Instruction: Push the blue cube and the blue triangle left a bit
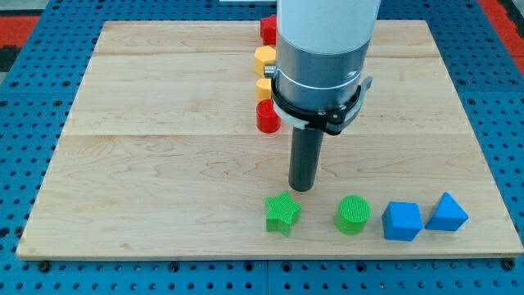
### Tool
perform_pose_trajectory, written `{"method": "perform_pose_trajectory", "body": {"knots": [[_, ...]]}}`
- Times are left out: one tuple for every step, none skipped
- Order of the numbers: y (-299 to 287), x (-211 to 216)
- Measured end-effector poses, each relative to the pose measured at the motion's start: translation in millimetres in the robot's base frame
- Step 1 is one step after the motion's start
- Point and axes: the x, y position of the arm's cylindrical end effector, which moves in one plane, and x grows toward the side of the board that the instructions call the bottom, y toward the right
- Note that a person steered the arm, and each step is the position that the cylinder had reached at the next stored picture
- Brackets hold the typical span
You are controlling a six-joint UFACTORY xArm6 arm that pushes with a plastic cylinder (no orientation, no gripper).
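The blue cube (402, 221) sits near the board's bottom edge at the view's right. The blue triangle (447, 213) stands just to its right, touching or nearly touching it. My tip (302, 188) rests on the board, above and between the green star (282, 213) and the green cylinder (353, 215). The tip is well to the left of the blue cube, with the green cylinder between them.
A red cylinder (268, 117), a small yellow block (264, 88), a yellow hexagon (264, 59) and a red block (268, 29) stand in a column at the top centre, partly hidden by the arm. The wooden board (164, 164) lies on a blue pegboard.
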Motion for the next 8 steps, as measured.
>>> {"method": "perform_pose_trajectory", "body": {"knots": [[0.0, -0.1], [6.9, -4.2], [21.4, -21.5], [94.6, -62.6], [196.9, -48.8], [254.5, -5.1], [255.7, 50.1], [169.5, 56.4]]}}
